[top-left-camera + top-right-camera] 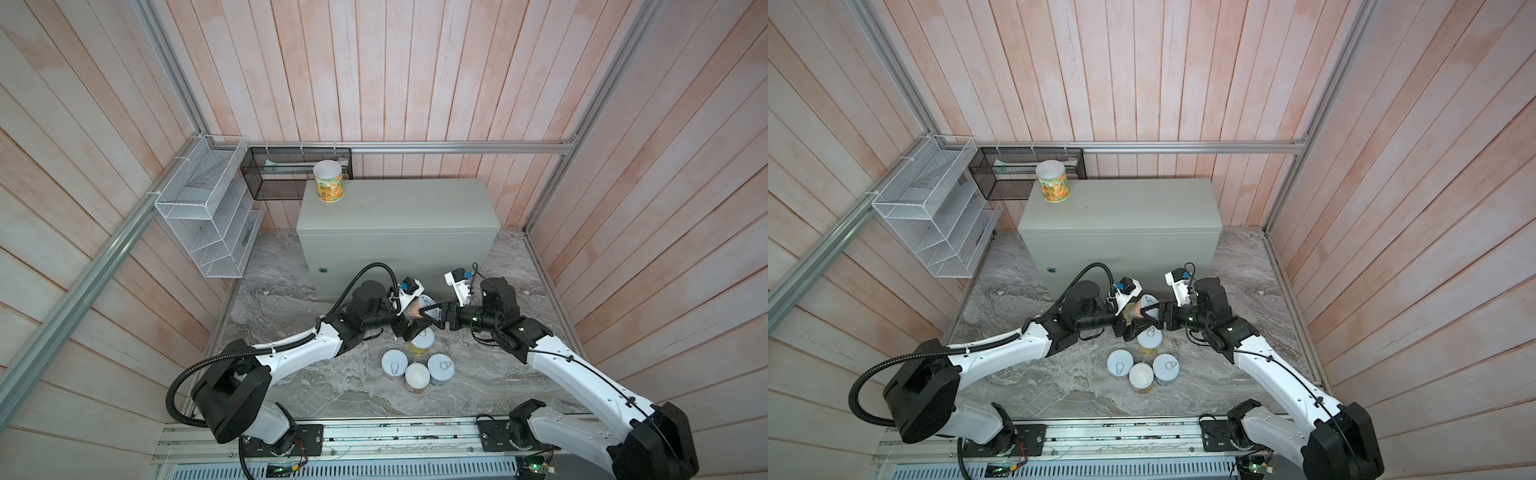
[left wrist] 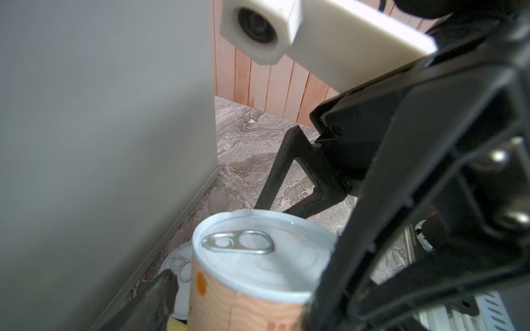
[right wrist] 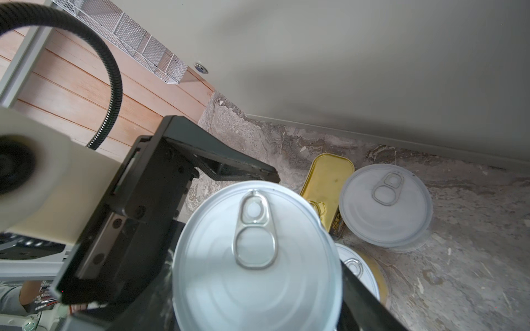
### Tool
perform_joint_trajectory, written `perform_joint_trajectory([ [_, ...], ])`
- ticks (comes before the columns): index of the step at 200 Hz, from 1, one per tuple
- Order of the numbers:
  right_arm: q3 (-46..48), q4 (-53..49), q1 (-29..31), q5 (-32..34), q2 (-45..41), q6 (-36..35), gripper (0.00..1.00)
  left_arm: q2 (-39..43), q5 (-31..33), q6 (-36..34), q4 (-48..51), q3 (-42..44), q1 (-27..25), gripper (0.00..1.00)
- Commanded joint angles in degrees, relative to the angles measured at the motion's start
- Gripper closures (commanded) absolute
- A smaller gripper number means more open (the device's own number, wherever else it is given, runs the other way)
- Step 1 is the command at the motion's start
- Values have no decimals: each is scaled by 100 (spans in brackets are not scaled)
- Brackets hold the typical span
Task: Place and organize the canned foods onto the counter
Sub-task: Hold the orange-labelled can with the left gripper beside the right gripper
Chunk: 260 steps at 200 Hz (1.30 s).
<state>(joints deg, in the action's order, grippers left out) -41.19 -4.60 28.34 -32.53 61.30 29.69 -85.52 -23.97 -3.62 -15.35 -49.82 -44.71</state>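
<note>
Reaching inward low, right pincer (image 1: 423, 312) clasping can (image 1: 428, 300)

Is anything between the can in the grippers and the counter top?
Nothing visible blocks it. The held can is low, before the front wall of the counter, so it must rise over that edge. The top is bare except one yellow-label can at its back left corner.

The metal box (image 1: 399, 208) is showing plain pale grey; the tabletop (image 1: 490, 382) is swirling in grey marble veins. The peach can (image 2: 252, 275) is wearing a wood-grain label under a silver lid, the flat tin (image 3: 327, 174) is gleaming gold, and the walls (image 1: 374, 62) are running in pinkish planks.
</note>
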Motion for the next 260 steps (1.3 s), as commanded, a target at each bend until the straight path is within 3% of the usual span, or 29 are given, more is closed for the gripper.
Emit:
perform_joint_trajectory([
  [1,-251,460,-23,-152,-100,54,41,-80,101,-157,162,-203,-29,8],
  [57,-214,486,-26,-182,-55,81,41,-100,311,-9,92,-238,-29,28],
  [108,-145,473,-24,-157,-117,75,41,-174,360,274,67,-341,-34,38],
  [260,207,644,-23,193,-495,151,24,-18,684,1188,11,-449,-56,56],
])
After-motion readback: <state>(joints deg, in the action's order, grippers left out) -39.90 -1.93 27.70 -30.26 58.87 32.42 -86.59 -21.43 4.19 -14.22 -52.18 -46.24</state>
